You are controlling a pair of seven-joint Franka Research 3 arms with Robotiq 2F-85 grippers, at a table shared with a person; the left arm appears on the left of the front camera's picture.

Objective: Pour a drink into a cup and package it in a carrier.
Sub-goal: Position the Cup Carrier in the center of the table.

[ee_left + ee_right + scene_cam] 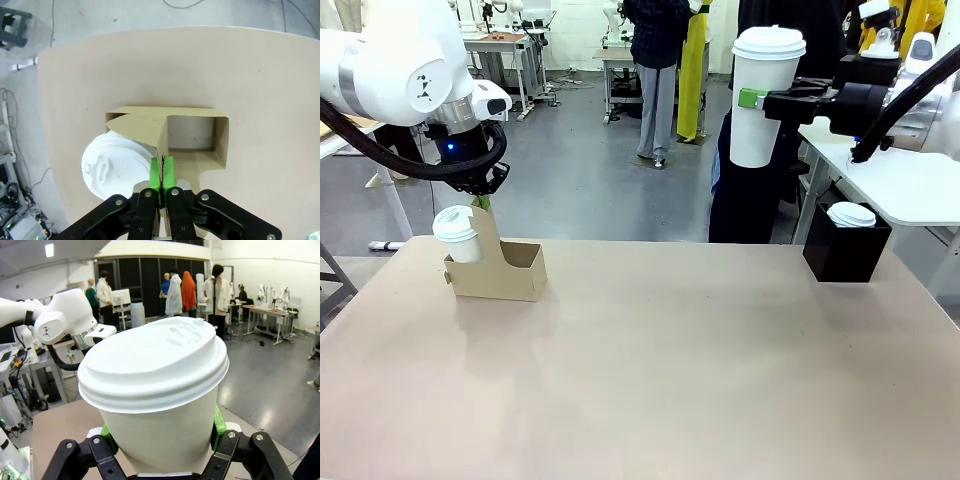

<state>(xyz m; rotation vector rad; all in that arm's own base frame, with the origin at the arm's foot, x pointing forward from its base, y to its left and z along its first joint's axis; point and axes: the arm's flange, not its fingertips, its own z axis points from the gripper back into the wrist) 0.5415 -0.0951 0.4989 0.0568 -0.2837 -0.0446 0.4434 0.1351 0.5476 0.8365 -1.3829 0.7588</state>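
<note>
table: tan, with the carrier near its left edge and a black box at far right.
carrier: brown cardboard, one slot empty.
raised cup: white, lidded, high above the table's right side, right jaws clamped round it.
slotted cup: lidded, in the carrier's left slot.
left jaws: pinched on the carrier's handle.

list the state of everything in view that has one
carrier: on table, one slot filled, one empty
cup in carrier: lidded, upright
second cup: lidded, upright, held in the air
left gripper: shut on carrier's handle
right gripper: shut on second cup
black box: white lid on top
</note>
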